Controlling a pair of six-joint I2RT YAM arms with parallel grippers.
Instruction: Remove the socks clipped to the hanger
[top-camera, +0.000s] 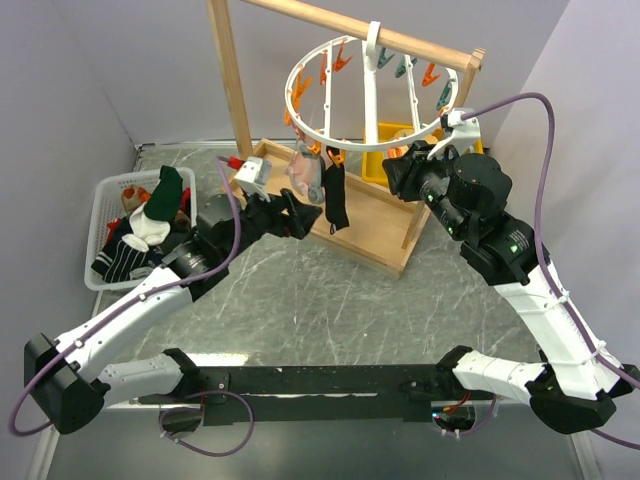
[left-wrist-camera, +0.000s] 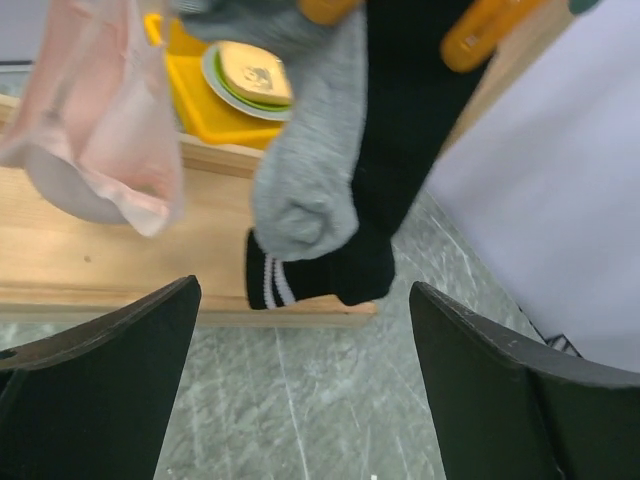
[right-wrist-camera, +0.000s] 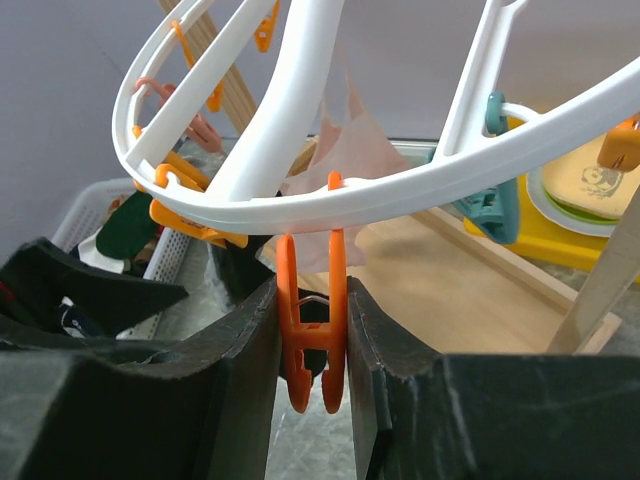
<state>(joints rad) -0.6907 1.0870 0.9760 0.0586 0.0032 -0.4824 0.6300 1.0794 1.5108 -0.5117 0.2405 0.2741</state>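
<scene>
Three socks (top-camera: 337, 200) hang clipped under the hanger (top-camera: 371, 100), all just ahead of the left pincer (left-wrist-camera: 303, 290): pink sock (left-wrist-camera: 110, 130) ahead-left, grey sock (left-wrist-camera: 305, 180) dead ahead, and black sock (left-wrist-camera: 400, 150) with white stripes right behind the grey one, touching it. Left pincer is apart, jaws wide and empty, low under the sock toes. My read is that it waits there to take a sock as it drops or gets tugged free.

Right pincer (right-wrist-camera: 311, 345) is clamped on one orange clothespin (right-wrist-camera: 310, 300), jaws pressing its two handle legs from either side just under the ring. Squeezing there would open the clip. This peg looks empty; its lower end shows between the jaws.

Hanger hooks over the top bar of the wooden rack (top-camera: 228, 80), so the socks dangle clear of the desk (top-camera: 330, 300).

Counts:
- 1 hanger
- 3 socks on it
- roughly 6 orange and 3 teal pegs in the top view, shaky
- 1 white basket (top-camera: 128, 181) off to the left pincer's left, holding a pile of socks already off, at least four, tangled

Task partly done, three left.
</scene>
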